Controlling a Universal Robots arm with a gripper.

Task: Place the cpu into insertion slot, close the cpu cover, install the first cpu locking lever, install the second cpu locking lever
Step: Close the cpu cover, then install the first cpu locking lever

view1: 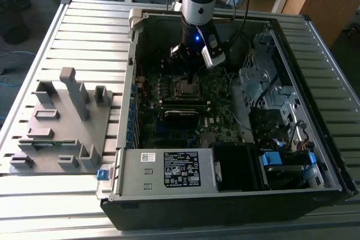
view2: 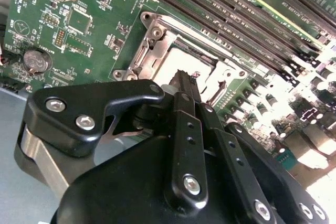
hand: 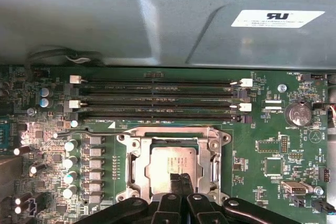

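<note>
First wrist view, showing the cpu [hand: 170, 163] seated in the insertion slot [hand: 134, 166] and the gripper [hand: 181, 178] narrowed, tips together, over its edge; probably light, stiff, fragile, best held by opposite edges.

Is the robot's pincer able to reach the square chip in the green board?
Probably yes: in the first wrist view the pincer hangs just above the cpu, and nothing sits between them.

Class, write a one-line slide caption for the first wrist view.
Shut end effector above the cpu, which sits framed by the lowered cpu cover, near the memory slots.
</note>
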